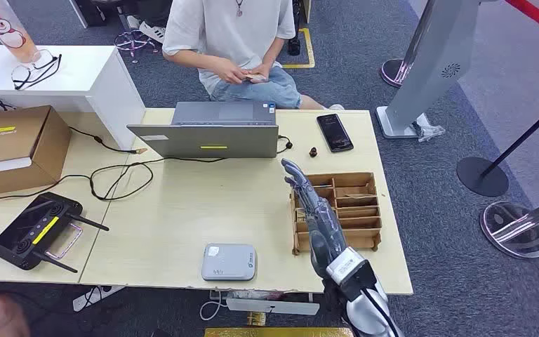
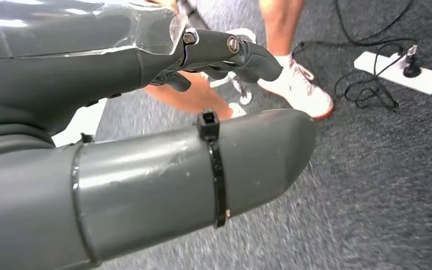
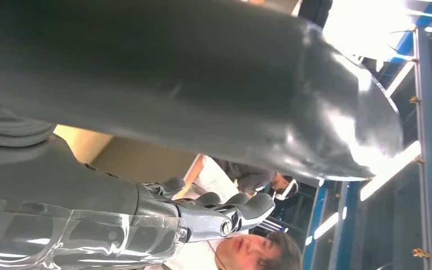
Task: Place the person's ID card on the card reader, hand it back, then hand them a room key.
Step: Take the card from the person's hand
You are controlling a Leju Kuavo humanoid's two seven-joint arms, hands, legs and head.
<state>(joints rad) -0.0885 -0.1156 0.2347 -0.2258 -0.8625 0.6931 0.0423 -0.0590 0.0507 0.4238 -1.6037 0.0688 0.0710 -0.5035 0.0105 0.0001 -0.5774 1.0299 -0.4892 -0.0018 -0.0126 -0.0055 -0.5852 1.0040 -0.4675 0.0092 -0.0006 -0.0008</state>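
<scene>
Head view first: the right hand (image 1: pixel 314 210) is up over the table (image 1: pixel 182 210), reaching forward toward the person (image 1: pixel 228 35) seated across it, fingers stretched out and apart, nothing in them. It hovers above the near-left part of the wooden tray (image 1: pixel 365 210), whose slots likely hold the room keys, though I can't make out any key there. The person has a small card (image 1: pixel 256 77) in both hands at lap level, well apart from the robot's reach; that looks like the ID. The reader (image 1: pixel 229 262) sits bare near the table's front edge, just left of the arm. So I'd judge we're at the very start: waiting to take the ID.

Left wrist view: the left hand (image 2: pixel 146 62) hangs low beside the table, above the carpet; its fingers are open and hold nothing.

Next move calls for the card to reach those spread fingers, a firm pinch on its thin edge, then a swing back and down to the reader.
</scene>
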